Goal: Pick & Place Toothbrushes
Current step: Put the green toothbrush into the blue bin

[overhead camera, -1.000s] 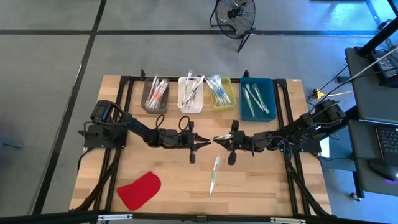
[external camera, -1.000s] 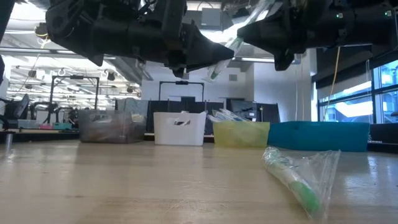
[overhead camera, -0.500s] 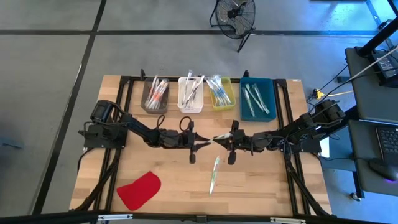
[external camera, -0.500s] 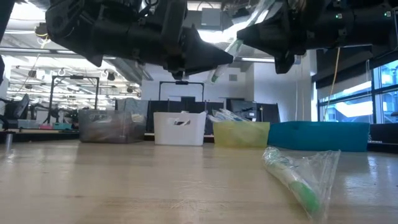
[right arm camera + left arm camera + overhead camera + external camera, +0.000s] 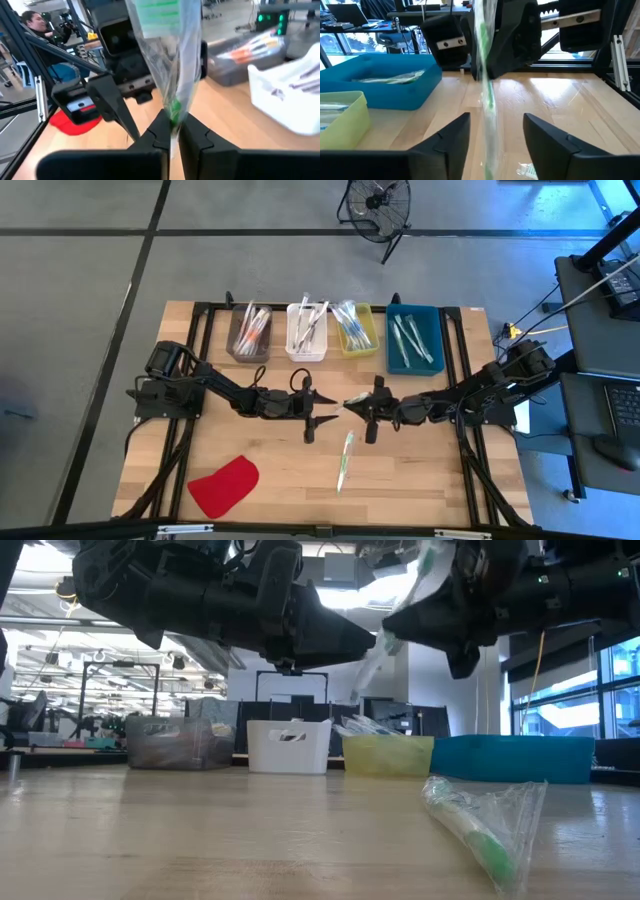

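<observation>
A toothbrush [image 5: 485, 95] with green parts, in a clear wrapper, hangs over the middle of the table. My right gripper [image 5: 349, 402] is shut on it. My left gripper [image 5: 327, 409] faces it from the table's left, open. Its two fingers [image 5: 447, 140] stand on either side of the wrapper's lower end without touching it. A second wrapped green toothbrush [image 5: 344, 458] lies flat on the table in front of the grippers. My right gripper pinches the wrapped toothbrush about mid-length [image 5: 173, 116] between its two fingers. The fingers come level from the table's right and lie across it. The toothbrush is lifted clear and stands steeply tilted, with one end above the fingers [image 5: 428, 560] and the other below them [image 5: 362, 675].
Along the far edge stand a grey bin [image 5: 249, 332], a white bin [image 5: 307, 332], a yellow bin [image 5: 357, 330] and a blue bin [image 5: 412, 338], each holding toothbrushes. A flat red cloth piece [image 5: 224, 485] lies at the near left. Bare wood lies at the near right.
My left gripper has opened and let go of the toothbrush, staying in place. My right gripper has kept its hold and rolled its wrist, so the toothbrush has tipped more upright, and hangs lower than before.
</observation>
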